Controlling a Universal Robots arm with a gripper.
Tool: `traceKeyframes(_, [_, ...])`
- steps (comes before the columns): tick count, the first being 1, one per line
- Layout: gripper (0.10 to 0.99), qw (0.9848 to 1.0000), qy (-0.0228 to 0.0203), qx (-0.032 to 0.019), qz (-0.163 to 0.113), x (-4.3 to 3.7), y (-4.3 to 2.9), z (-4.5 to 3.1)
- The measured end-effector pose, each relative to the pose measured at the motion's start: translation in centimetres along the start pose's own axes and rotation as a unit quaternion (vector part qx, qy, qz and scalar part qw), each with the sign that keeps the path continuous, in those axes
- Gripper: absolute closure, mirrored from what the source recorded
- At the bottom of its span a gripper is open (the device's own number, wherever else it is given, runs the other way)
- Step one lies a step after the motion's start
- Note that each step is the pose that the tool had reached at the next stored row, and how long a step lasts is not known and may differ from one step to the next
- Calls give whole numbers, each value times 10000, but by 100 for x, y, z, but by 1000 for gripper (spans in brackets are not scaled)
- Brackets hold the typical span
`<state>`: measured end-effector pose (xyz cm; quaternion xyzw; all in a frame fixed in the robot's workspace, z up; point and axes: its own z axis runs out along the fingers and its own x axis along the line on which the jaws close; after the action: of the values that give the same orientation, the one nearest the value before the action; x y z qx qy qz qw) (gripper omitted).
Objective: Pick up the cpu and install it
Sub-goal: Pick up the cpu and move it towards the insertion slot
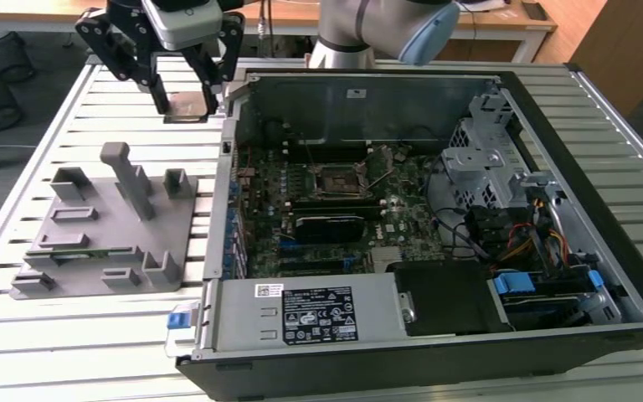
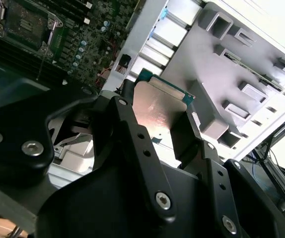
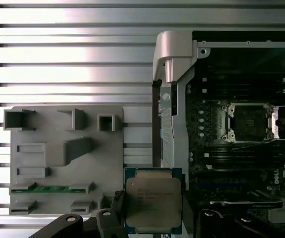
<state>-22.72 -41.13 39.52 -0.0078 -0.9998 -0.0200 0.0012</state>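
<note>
The cpu [image 1: 187, 105], a flat square chip with a shiny metal top, hangs above the slatted table just outside the computer case's back corner on the exterior view's left. My gripper [image 1: 187, 99] is shut on it, one black finger on each side edge. Both wrist views show the cpu [image 2: 158, 108] [image 3: 153, 201] clamped between the fingers [image 2: 125, 124]. The open black motherboard socket [image 1: 338, 181] [image 3: 249, 122] [image 2: 26, 20] lies inside the case, well apart from the chip.
A grey plastic fixture [image 1: 110, 226] [image 3: 63, 158] with upright blocks sits on the table at the exterior view's left of the open computer case [image 1: 223, 251]. Inside the case are a power supply [image 1: 311, 314], a drive cage [image 1: 489, 159] and cables.
</note>
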Motion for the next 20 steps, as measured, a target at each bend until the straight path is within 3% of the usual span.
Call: traceKeyframes(20, [545,10000,0,0,0,-294,4,1])
